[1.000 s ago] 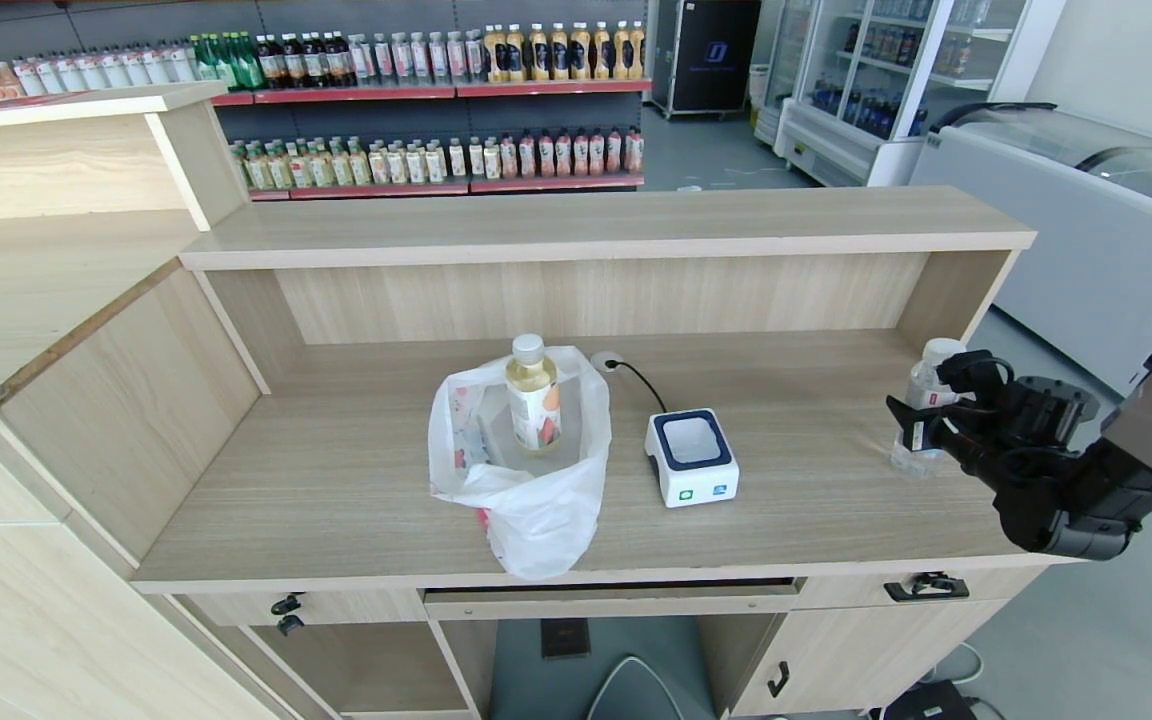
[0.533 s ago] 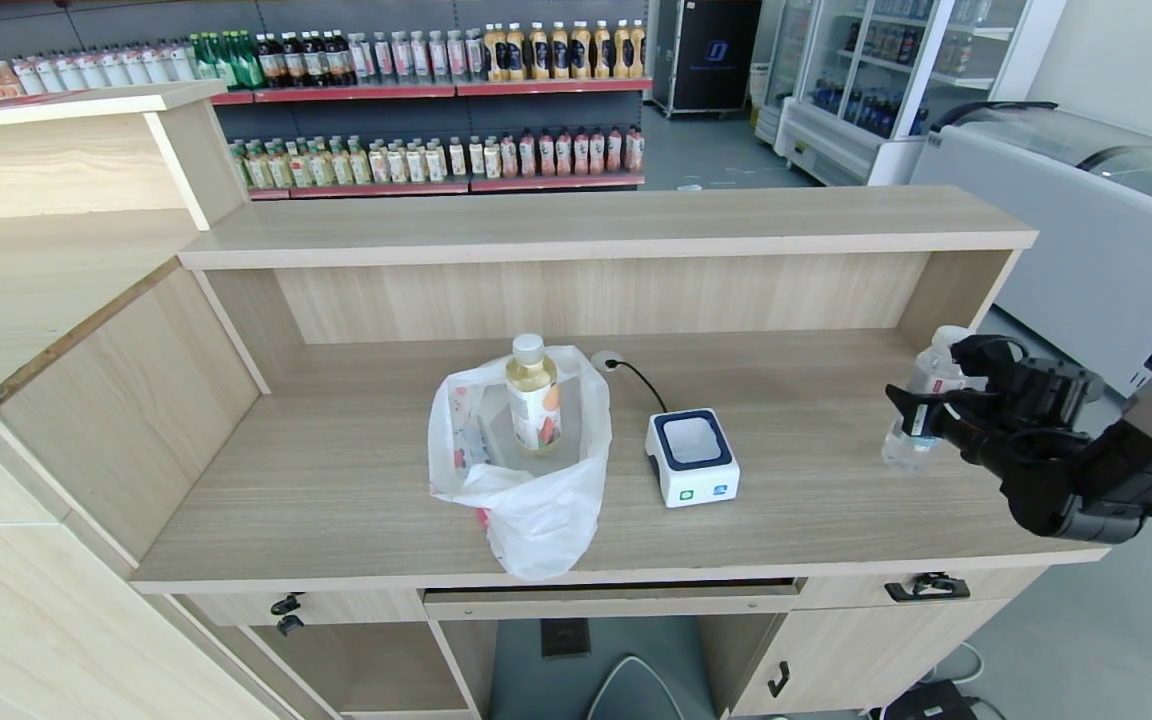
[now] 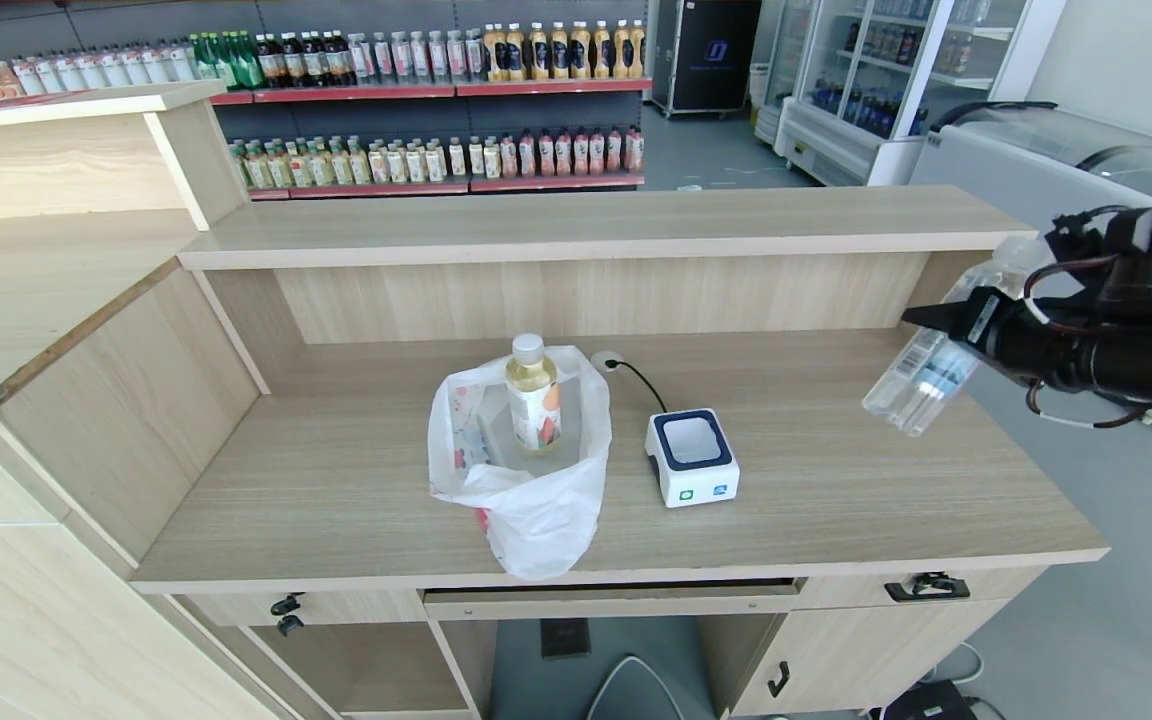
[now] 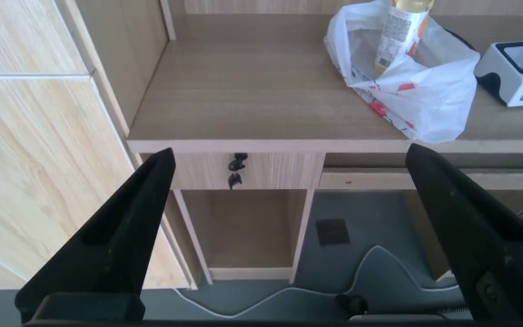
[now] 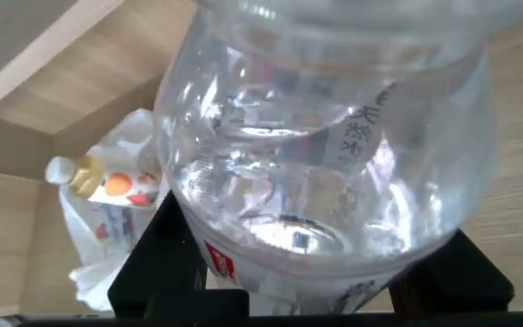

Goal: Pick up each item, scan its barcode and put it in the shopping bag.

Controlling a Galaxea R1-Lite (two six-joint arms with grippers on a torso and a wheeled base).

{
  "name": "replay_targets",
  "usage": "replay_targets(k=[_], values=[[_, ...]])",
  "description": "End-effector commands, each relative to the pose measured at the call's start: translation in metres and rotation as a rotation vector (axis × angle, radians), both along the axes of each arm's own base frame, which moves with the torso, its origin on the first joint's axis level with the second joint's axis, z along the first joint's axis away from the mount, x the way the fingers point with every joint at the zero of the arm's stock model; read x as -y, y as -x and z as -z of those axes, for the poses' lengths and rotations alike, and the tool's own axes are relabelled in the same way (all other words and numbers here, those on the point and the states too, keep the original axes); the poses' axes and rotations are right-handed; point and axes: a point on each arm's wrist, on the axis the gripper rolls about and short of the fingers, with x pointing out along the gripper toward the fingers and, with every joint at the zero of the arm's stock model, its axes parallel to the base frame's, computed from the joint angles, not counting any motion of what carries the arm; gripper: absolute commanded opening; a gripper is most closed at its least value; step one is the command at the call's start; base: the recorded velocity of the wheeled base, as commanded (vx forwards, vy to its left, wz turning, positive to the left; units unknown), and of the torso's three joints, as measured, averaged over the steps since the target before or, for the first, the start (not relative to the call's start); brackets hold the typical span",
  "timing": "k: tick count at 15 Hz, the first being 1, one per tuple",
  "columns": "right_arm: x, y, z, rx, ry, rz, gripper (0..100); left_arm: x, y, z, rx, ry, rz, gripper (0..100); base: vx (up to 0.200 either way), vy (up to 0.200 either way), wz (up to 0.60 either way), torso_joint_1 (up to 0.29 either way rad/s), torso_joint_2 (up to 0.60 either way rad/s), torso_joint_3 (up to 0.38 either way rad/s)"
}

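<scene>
My right gripper point(image 3: 976, 322) is shut on a clear water bottle point(image 3: 924, 376), holding it tilted in the air above the counter's right end, to the right of the scanner. The right wrist view looks along that water bottle point(image 5: 334, 154) from close up. A white shopping bag point(image 3: 521, 470) stands mid-counter with a yellow drink bottle point(image 3: 533, 395) upright in it. The white scanner point(image 3: 691, 455) with a dark window sits just right of the bag. In the left wrist view, my left gripper point(image 4: 289, 227) hangs open below and in front of the counter's left end, with the bag point(image 4: 407, 77) farther off.
The wooden counter point(image 3: 796, 500) has a raised back shelf point(image 3: 596, 225) and side walls. A black cable point(image 3: 636, 380) runs from the scanner to the back. Drawers with black handles point(image 3: 924, 587) lie under the front edge. Store shelves of bottles stand behind.
My right gripper has lifted the water bottle off the counter's right end, raising it and tipping it to a slant. The bag, yellow bottle and scanner have stayed put.
</scene>
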Motion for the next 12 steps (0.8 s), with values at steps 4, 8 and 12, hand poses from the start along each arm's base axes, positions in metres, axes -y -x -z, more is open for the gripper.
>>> replay_targets(k=[4, 8, 12], values=[[-0.055, 0.1, -0.085, 0.174, -0.145, -0.367, 0, 0.0, 0.0, 0.0, 0.0, 0.0, 0.0, 100, 0.0, 0.0, 0.0, 0.0, 0.0, 0.0], [-0.087, 0.139, -0.09, 0.191, -0.153, -0.548, 0, 0.0, 0.0, 0.0, 0.0, 0.0, 0.0, 100, 0.0, 0.0, 0.0, 0.0, 0.0, 0.0], [-0.102, 0.174, -0.09, 0.181, -0.144, -0.687, 0, 0.0, 0.0, 0.0, 0.0, 0.0, 0.0, 100, 0.0, 0.0, 0.0, 0.0, 0.0, 0.0]])
